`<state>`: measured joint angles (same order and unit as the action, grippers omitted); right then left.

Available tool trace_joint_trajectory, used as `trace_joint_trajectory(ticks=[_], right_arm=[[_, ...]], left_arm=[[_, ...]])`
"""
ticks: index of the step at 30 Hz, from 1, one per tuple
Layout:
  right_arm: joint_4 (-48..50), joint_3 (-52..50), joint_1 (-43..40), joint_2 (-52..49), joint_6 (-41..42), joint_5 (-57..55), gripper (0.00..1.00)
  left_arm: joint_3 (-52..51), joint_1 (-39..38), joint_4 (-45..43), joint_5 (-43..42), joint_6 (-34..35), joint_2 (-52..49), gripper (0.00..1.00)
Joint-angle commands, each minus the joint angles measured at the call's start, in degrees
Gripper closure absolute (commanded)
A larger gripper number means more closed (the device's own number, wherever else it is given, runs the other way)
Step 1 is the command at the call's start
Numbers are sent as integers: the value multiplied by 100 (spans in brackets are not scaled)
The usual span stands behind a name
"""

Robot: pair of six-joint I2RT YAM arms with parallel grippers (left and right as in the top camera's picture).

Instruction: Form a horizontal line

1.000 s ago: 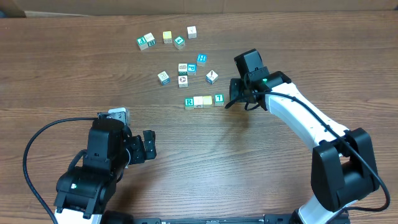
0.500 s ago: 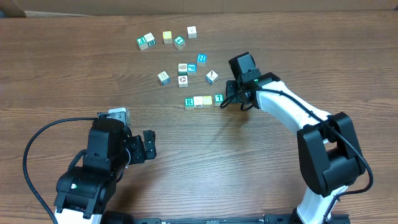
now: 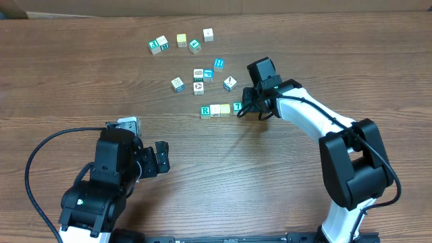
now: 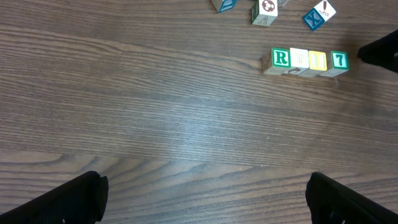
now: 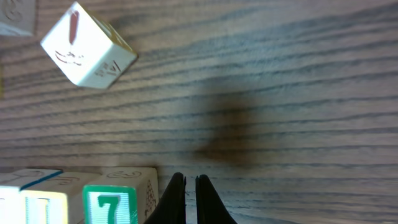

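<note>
Several letter blocks form a short row: the R block (image 3: 205, 111) at the left, two pale blocks, then the green 7 block (image 3: 237, 106) at the right end. The left wrist view shows the R block (image 4: 281, 58) and the 7 block (image 4: 339, 60) in line with the pale blocks between them. My right gripper (image 3: 248, 111) is shut and empty, its tips low on the table right beside the 7 block (image 5: 112, 202) in the right wrist view (image 5: 191, 199). My left gripper (image 3: 162, 156) is open and empty over bare wood (image 4: 202, 199), well left of the row.
Loose blocks lie behind the row: a white exclamation block (image 3: 229, 83) (image 5: 87, 46), a small cluster (image 3: 201, 75), and a far group (image 3: 177, 42) near the back. The wooden table (image 3: 283, 189) spreads in front.
My right gripper has moved slightly left and now sits against the right side of the 7 block. The left arm has not moved.
</note>
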<state>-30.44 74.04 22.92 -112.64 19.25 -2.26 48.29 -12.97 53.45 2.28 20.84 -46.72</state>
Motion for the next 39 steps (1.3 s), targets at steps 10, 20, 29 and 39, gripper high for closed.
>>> trace_joint_trajectory(ticks=[10,20,29,39], right_arm=[[170,98,26,-199,-13,254,96],[173,98,59,-221,46,476,96],[188,98,190,-221,52,494,96],[142,98,190,-221,175,494,96]], left_arm=[[-31,31,-2,-42,59,22,0],[-31,31,-2,-42,59,22,1],[-31,31,-2,-42,59,22,0],[-31,31,-2,-42,59,22,0]])
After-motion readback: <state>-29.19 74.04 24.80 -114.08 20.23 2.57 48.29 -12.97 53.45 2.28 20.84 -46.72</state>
